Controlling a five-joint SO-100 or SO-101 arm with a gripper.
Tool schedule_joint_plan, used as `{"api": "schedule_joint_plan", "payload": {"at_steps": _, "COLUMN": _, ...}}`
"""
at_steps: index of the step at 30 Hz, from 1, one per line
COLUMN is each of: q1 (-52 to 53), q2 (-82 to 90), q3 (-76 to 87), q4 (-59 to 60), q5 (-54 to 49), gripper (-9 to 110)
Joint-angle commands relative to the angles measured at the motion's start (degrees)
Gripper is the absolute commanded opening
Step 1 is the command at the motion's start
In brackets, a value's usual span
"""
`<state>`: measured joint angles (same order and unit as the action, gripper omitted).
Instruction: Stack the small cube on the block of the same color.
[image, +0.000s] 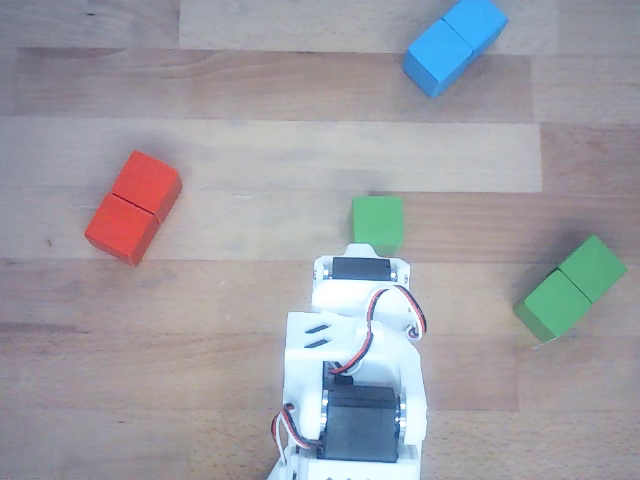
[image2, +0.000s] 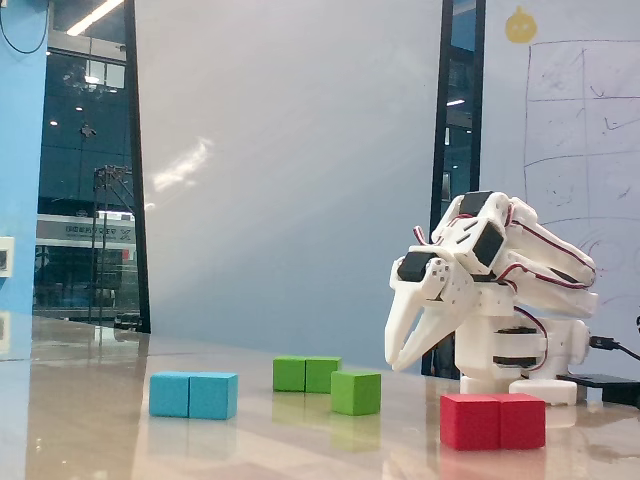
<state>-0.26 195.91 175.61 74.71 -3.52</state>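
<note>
**Easy to knock the cube before grabbing it**

While the end effector (image2: 397, 362) hangs empty, fully closed, above the table (image: 250, 290), the small cube (image: 377, 222) sits free, apart from the green block (image: 570, 288). A sloppy descent could shove it away.

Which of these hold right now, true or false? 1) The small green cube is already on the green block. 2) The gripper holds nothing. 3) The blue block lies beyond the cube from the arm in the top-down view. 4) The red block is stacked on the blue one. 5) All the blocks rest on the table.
1) False: the small green cube sits on the wooden table, apart from the green oblong block.
2) True: the gripper hangs above the table with nothing between its fingers.
3) True: the blue oblong block lies past the cube.
4) False: the red oblong block lies alone, well apart from the blue one.
5) True.
</note>
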Motion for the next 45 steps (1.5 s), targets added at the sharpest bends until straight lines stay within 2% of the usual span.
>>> {"api": "schedule_joint_plan", "payload": {"at_steps": 1, "q1": 0.5, "q2": 1.6, "q3": -1.3, "q4": 0.2, "q5": -0.4, "gripper": 0}}
{"api": "schedule_joint_plan", "payload": {"at_steps": 7, "q1": 0.5, "q2": -2.5, "q3": -4.5, "q4": -0.3, "q5": -0.4, "gripper": 0}}
{"api": "schedule_joint_plan", "payload": {"at_steps": 17, "q1": 3.7, "q2": -29.9, "q3": -22.5, "q4": -9.3, "q5": -0.4, "gripper": 0}}
{"api": "schedule_joint_plan", "payload": {"at_steps": 30, "q1": 3.8, "q2": -59.1, "q3": -53.8, "q4": -2.3, "q5": -0.3, "gripper": 0}}
{"api": "schedule_joint_plan", "payload": {"at_steps": 45, "q1": 3.4, "q2": -77.6, "q3": -65.7, "q4": 0.0, "q5": 0.2, "gripper": 0}}
